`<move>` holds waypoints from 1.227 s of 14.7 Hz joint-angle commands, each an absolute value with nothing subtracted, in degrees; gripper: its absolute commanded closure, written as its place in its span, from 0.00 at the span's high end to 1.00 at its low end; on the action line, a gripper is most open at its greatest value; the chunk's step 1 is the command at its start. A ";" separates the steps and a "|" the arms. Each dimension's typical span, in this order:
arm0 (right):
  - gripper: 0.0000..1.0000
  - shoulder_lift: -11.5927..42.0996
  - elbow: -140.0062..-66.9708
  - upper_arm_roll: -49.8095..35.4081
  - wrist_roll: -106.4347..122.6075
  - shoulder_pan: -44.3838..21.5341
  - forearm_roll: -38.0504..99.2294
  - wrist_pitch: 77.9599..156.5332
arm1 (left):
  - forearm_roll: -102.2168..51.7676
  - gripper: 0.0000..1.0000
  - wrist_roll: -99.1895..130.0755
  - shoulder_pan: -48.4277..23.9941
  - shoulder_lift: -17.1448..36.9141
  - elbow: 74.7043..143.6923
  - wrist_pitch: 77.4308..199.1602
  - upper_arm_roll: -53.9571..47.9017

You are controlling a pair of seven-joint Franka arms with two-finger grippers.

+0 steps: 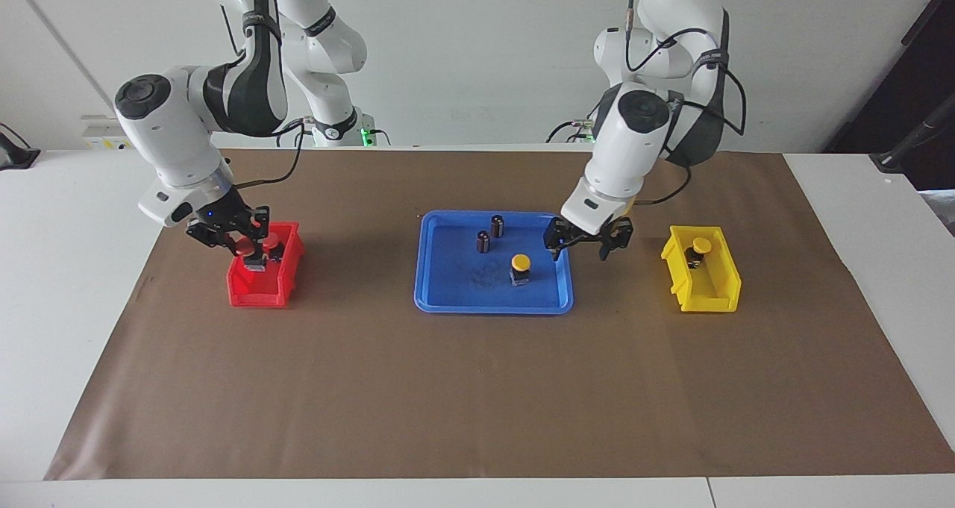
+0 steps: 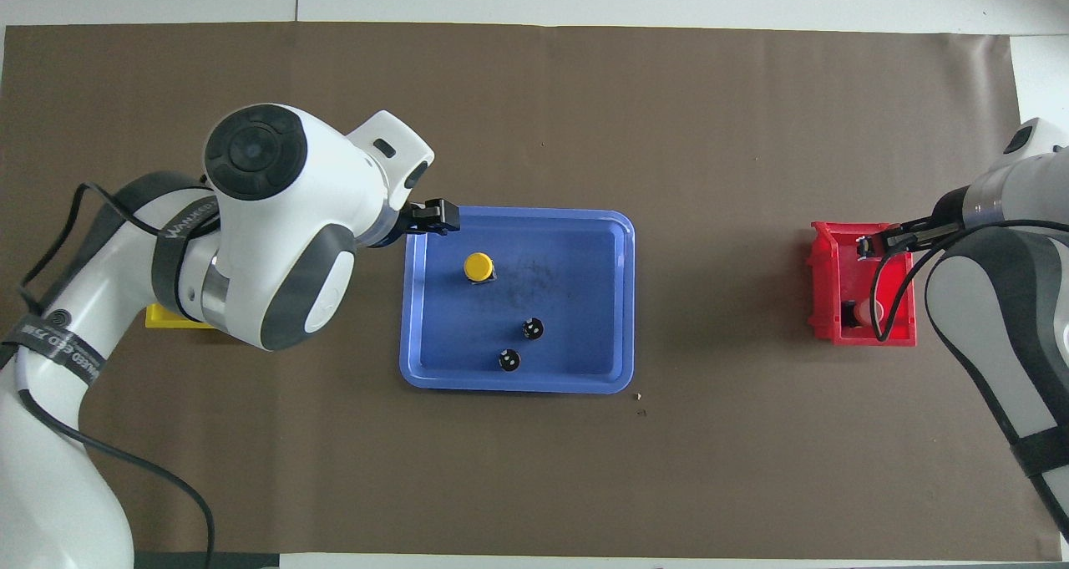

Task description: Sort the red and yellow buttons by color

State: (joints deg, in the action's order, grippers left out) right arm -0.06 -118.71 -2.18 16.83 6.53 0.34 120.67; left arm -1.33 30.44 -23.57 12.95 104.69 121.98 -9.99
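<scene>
Right hand (image 1: pixel 248 245): clamped on red button (image 1: pixel 245 249), held over red bin (image 1: pixel 257 290). Left hand (image 1: pixel 589 244): spread open over blue tray (image 1: pixel 492 303) edge, beside yellow button (image 1: pixel 521 268).

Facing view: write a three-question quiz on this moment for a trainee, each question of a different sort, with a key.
1. True or false: the left gripper is gripping the yellow button on the blue tray.
2. The right gripper holds a red button. What is it over? A) the blue tray B) the red bin C) the yellow bin
3. How many dark cylinders stand on the blue tray?

Key: 1 false, the gripper is open over the tray's rim, apart from the button. 2 B. 3 two.
</scene>
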 commanded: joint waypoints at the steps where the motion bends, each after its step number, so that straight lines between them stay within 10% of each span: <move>1: 0.09 -1.93 -122.96 -2.46 20.99 7.99 1.32 125.32 | -1.05 1.00 34.35 -27.06 14.67 104.24 124.80 -9.05; 9: 0.09 -0.27 -127.70 -2.37 21.27 9.14 1.41 132.53 | -0.09 0.90 37.44 -29.71 18.37 105.46 126.47 -8.88; 10: 0.09 -0.35 -128.31 -2.46 20.75 9.05 1.41 132.89 | -0.09 0.29 38.83 -29.71 18.37 105.56 126.13 -8.88; 11: 0.09 0.00 -128.58 -2.46 20.57 8.70 1.41 133.67 | -0.09 0.02 41.54 -29.88 18.37 105.99 126.21 -8.96; 18: 0.09 0.53 -131.65 -2.46 20.57 8.88 1.41 139.48 | 0.61 0.01 42.46 -29.36 18.19 97.69 117.38 -6.17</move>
